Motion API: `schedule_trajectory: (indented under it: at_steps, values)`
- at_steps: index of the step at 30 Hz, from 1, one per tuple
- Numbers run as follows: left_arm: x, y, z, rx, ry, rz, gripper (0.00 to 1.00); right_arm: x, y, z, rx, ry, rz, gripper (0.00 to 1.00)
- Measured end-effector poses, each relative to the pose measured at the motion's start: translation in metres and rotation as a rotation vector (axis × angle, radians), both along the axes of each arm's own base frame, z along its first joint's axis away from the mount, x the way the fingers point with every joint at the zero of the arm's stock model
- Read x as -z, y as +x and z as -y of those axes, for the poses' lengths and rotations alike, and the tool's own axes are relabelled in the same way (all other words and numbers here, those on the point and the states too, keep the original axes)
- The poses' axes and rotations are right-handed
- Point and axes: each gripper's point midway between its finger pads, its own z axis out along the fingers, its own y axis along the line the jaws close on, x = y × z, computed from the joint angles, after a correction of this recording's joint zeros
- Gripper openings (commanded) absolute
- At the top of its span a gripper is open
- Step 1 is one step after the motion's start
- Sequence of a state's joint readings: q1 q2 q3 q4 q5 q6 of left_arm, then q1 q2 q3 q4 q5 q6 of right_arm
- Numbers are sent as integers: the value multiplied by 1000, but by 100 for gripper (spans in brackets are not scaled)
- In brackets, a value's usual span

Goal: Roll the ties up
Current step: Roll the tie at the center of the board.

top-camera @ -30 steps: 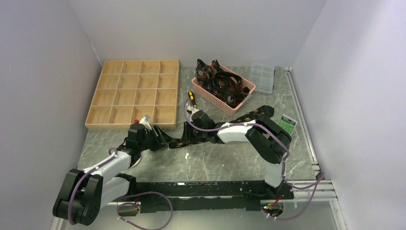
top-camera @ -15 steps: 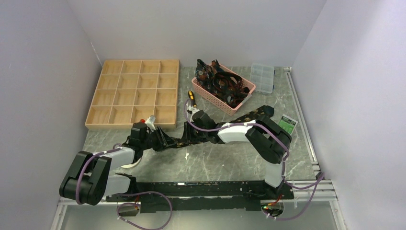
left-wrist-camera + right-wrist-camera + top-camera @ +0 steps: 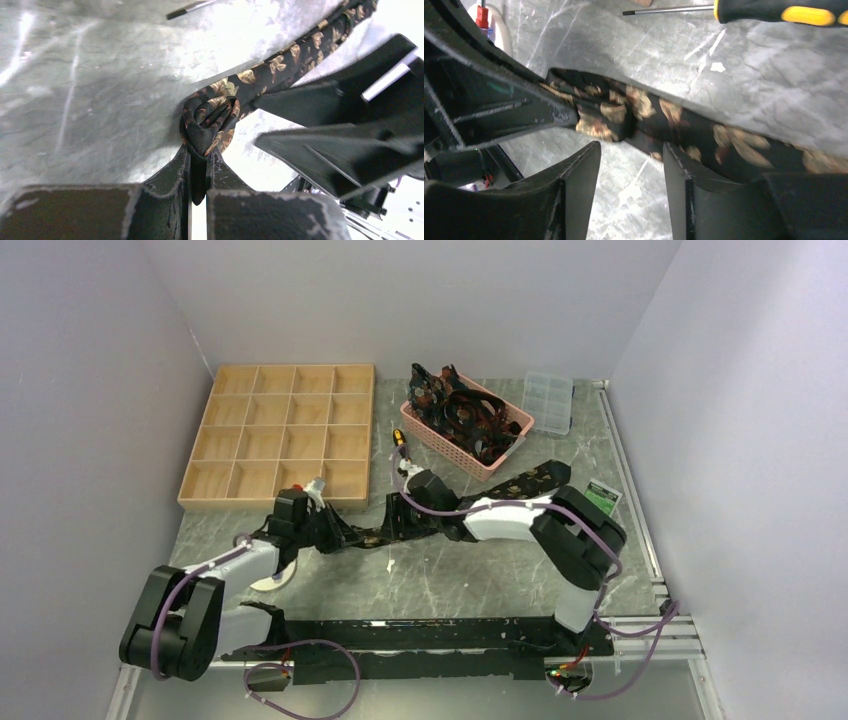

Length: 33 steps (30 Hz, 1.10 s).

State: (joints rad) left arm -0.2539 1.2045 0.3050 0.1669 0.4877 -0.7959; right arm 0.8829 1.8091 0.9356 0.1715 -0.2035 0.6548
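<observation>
One black tie with tan-gold leaves [image 3: 500, 488] lies stretched across the table, its left end wound into a small roll [image 3: 210, 120]. My left gripper [image 3: 200, 156] is shut on that rolled end, with fabric pinched between the jaws; from above it sits at the tie's left tip [image 3: 335, 530]. My right gripper [image 3: 631, 150] stands open at the tie [image 3: 684, 125], which runs loose between its fingers, close to the left gripper [image 3: 397, 512]. More ties [image 3: 462, 412] are heaped in the pink basket [image 3: 520, 425].
A wooden compartment tray [image 3: 280, 435] sits at the back left. A yellow-and-black screwdriver [image 3: 400, 445] lies near the basket and shows in the right wrist view [image 3: 774, 10]. A clear plastic box [image 3: 548, 400] and a green card [image 3: 601, 498] are at the right.
My left gripper has closed onto the tie's rolled end. My right gripper has opened and shifted slightly, and the left arm has swung a little.
</observation>
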Motion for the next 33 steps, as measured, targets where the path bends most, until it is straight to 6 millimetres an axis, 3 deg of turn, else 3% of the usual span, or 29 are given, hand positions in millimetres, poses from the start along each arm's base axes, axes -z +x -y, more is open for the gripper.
schedule_trajectory:
  at_steps: [10, 18, 22, 27, 33]
  values:
    - [-12, 2, -36, -119, 352, -129, 3, -58, -3, 51, 134, 11, 146, 56]
    - [-35, -1, -60, -130, 727, -220, 3, -45, -16, 99, 219, -68, 185, 56]
    - [-29, -6, -75, -103, 932, -304, 3, -38, -23, 120, 251, -98, 193, 56]
    - [-17, -13, -88, -50, 1191, -400, 3, -43, -29, 139, 285, -93, 217, 57]
    - [-15, -6, -79, -30, 1413, -422, 3, -49, -31, 151, 314, -90, 239, 57]
